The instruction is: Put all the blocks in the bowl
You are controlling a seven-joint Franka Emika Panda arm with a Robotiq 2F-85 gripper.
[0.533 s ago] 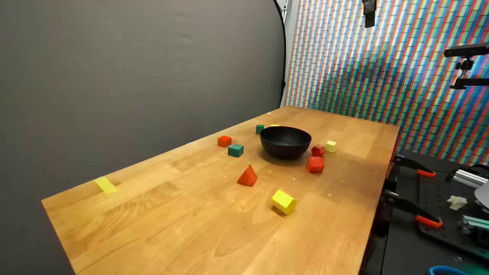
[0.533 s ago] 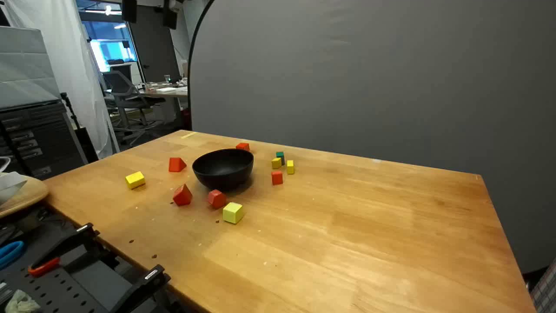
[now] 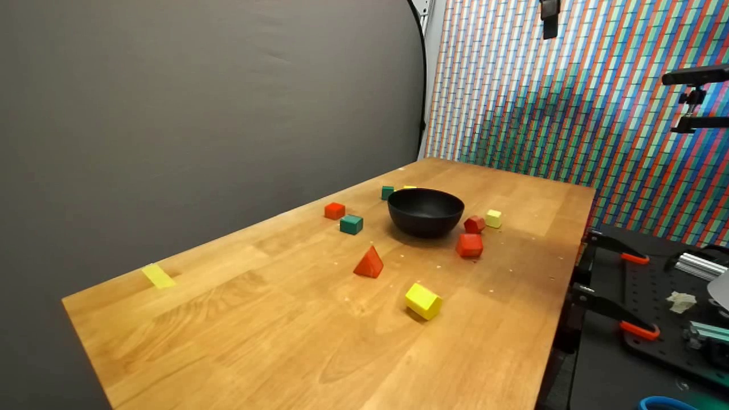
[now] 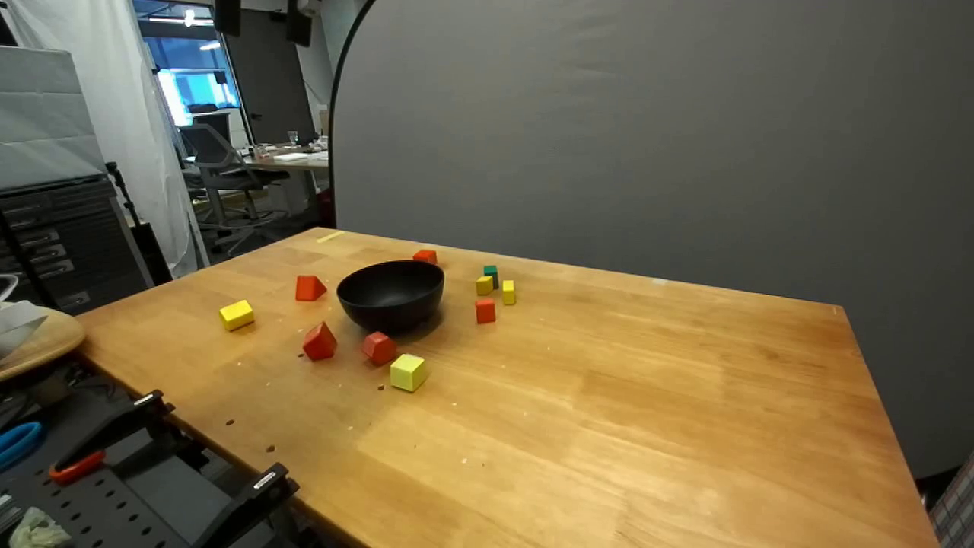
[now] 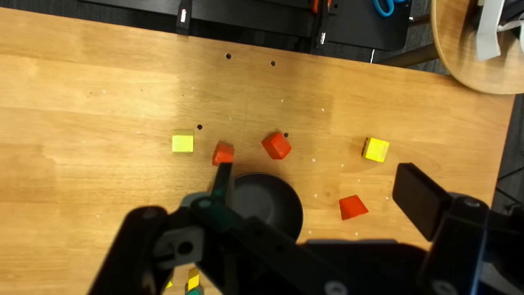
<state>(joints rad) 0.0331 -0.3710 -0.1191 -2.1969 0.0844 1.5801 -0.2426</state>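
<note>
My gripper (image 5: 315, 176) is open and empty, high above the table; its fingertips show at the top of both exterior views (image 3: 549, 25) (image 4: 262, 30). The round black bowl (image 3: 426, 216) stands upright mid-table; in the wrist view one finger hides part of it (image 5: 266, 205). Its visible inside is bare. Around it lie a red pyramid (image 3: 369, 263), a yellow block (image 3: 423, 302), two red blocks (image 3: 470, 245) (image 3: 474, 224), a pale yellow cube (image 4: 409, 373) and a green block (image 3: 351, 224). Several small red, yellow and green blocks (image 4: 485, 311) lie beyond the bowl.
A flat yellow strip (image 3: 158, 275) lies near a table corner. Black clamps (image 3: 615, 310) grip a dark side platform along the table edge. A round wooden surface (image 5: 479, 73) stands by another corner. A grey backdrop (image 4: 647, 152) rises behind the table.
My gripper has risen very slightly in both exterior views. The bowl and the blocks have not moved.
</note>
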